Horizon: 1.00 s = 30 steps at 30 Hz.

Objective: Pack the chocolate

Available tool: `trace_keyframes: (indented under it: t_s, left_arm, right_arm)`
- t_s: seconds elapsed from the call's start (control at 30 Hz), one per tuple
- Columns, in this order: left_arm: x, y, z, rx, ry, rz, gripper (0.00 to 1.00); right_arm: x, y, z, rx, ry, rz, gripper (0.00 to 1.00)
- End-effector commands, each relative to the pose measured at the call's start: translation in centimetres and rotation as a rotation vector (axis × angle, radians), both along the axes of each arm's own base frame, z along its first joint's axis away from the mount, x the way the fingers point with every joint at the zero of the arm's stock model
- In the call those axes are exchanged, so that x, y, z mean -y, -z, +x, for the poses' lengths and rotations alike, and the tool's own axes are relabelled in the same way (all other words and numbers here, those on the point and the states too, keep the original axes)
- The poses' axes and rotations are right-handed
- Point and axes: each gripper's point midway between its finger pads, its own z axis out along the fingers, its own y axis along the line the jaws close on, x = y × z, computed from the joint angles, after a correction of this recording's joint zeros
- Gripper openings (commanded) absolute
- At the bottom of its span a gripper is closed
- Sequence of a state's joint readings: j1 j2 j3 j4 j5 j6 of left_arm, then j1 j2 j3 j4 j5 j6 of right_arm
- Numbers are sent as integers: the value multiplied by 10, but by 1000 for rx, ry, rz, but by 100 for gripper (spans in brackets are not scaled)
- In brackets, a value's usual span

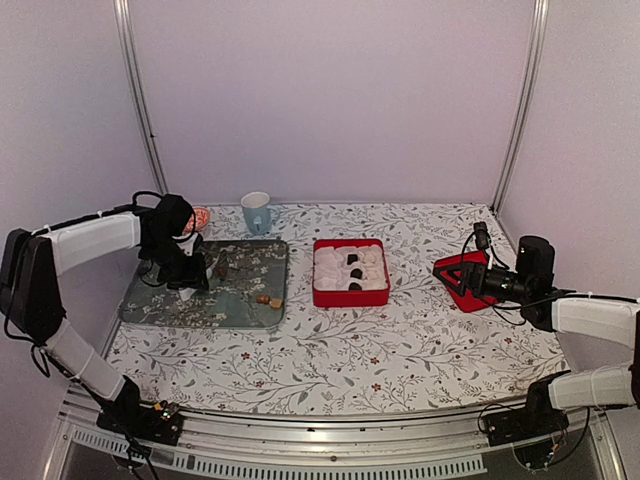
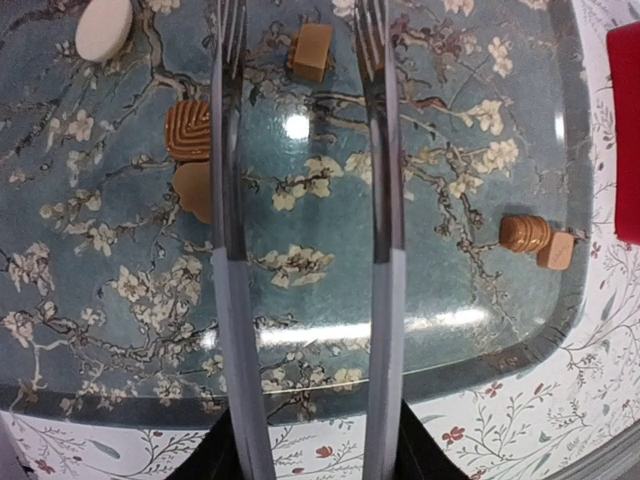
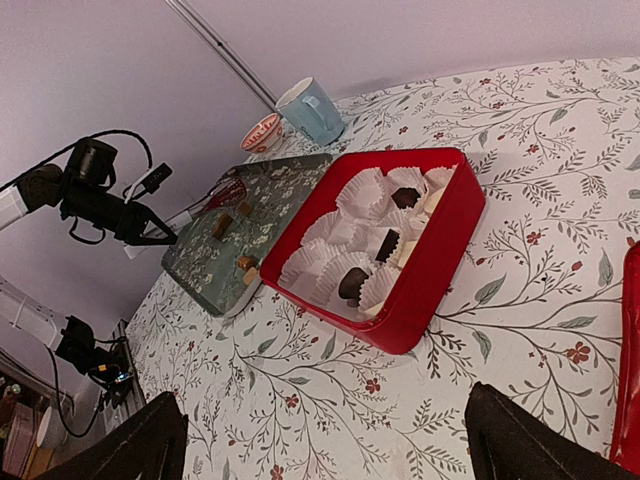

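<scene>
Loose chocolate [image 2: 525, 233] lies on the tray [image 2: 560, 330]. A tan cube [image 2: 312, 52] sits between the tips of our narrowing left end effector [image 2: 298, 18], with two lumps [image 2: 188, 128] seemingly against one finger, so in closing we may shove them aside.

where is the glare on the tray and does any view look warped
Left wrist view: lamp glare on the tray, a round spot mid-tray and a streak near the rim, whose edge bows from lens distortion. Top view: no sharp spot on it. Right wrist view: no glare, the scene tilted.
</scene>
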<state>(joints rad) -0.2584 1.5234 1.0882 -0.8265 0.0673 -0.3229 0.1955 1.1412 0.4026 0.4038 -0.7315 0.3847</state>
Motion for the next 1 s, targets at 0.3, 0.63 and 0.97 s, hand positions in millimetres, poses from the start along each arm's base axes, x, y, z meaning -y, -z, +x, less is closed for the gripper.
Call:
trace_keyframes:
  t_s: [0.3,0.63,0.97]
  left_arm:
    - [7,15,8,-18,51,-27,33]
    - [7,9,7,-12,53,-29,20]
    - [61,-49,24,136,169,-88,18]
  right_arm:
    - [-1,2,0,-4,-4,2,99]
    - [-1,2,1,-5,-6,3,99]
    - [-2,0,1,0,-8,6,99]
